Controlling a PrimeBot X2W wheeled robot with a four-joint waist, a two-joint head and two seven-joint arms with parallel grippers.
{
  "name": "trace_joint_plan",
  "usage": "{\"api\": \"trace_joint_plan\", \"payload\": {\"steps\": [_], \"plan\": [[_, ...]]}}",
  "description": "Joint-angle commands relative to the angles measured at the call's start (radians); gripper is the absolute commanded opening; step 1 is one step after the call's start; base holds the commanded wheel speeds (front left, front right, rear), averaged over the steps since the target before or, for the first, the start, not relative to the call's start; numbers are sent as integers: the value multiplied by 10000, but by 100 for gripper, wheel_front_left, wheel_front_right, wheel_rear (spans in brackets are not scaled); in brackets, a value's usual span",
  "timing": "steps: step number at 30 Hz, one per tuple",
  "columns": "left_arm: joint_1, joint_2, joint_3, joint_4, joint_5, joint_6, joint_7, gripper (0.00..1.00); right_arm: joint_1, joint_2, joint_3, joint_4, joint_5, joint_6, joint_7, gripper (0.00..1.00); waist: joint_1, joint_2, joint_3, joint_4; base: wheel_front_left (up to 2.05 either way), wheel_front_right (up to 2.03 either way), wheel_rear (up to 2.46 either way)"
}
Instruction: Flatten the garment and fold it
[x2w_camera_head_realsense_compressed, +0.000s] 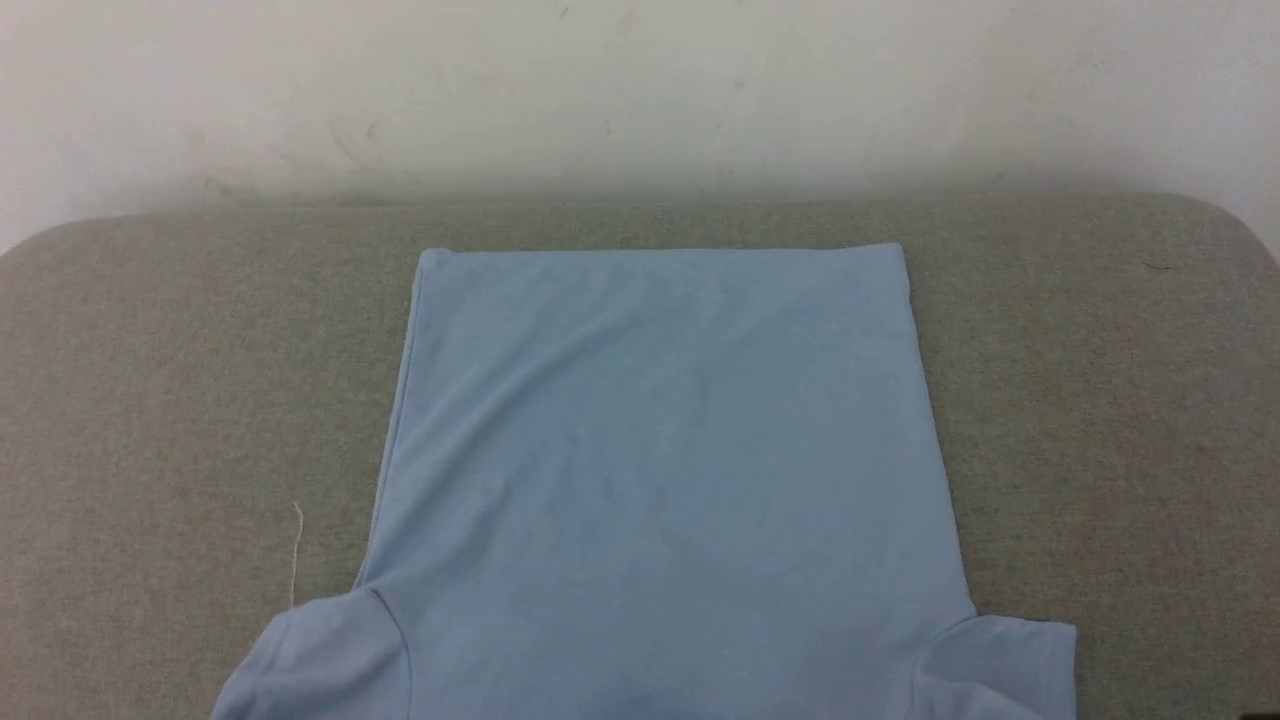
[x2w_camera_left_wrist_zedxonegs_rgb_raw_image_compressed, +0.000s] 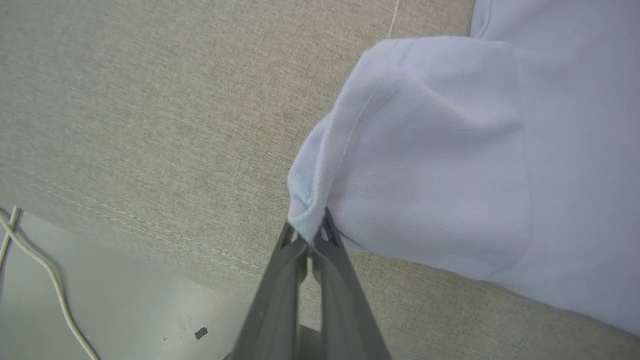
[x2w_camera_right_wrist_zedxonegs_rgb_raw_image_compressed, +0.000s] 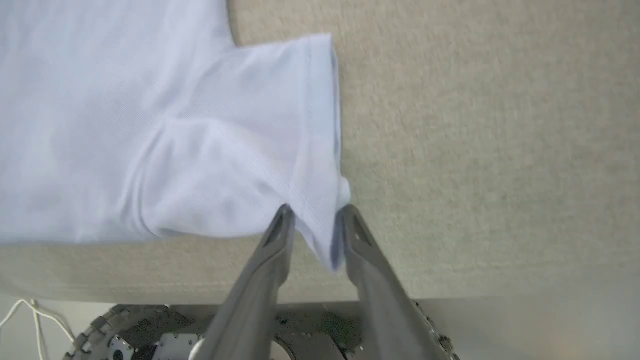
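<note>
Nearest the head camera, two short sleeves are seen at the bottom edge of the view: the left sleeve at the lower left and the right sleeve at the lower right. They belong to the garment, which is spread flat on the table, its straight hem turned away toward the wall. Faint diagonal creases are visible across the light blue body. The table is covered in grey-beige woven cloth, and a pale loose thread is found on it just beside the garment's left edge.

From the left wrist, the left gripper is shown with its jaws pressed together on the bunched corner of the left sleeve's cuff, and the fabric is gathered into a small fold at the fingertips. The table's stitched edge is seen below, with a white cable on the pale floor.

From the right wrist, the right gripper is shown with its jaws apart. The lower corner of the right sleeve's cuff is caught loosely in the gap, not squeezed. Part of the wheeled base is seen beneath the table's edge.
</note>
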Motion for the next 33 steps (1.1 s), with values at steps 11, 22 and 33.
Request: {"api": "trace_joint_plan", "payload": {"steps": [11,22,33], "plan": [[-1257,-277,-347,-462,112,-416,-570,0,-4066,-632,-864,601,670,-9,-2205,100,0,0,835,833,0,0,0],[-2955,-837,-1118,-906,378,-910,-1150,0,-10652,-2081,-359,6910,-62,-9,-2330,100,0,0,2567,2454,0,0,0],[-4314,-1415,-1740,-630,311,-1612,-1682,0,-14155,-3118,43,10612,-924,-9,294,100,0,0,3711,3483,0,0,0]]}}
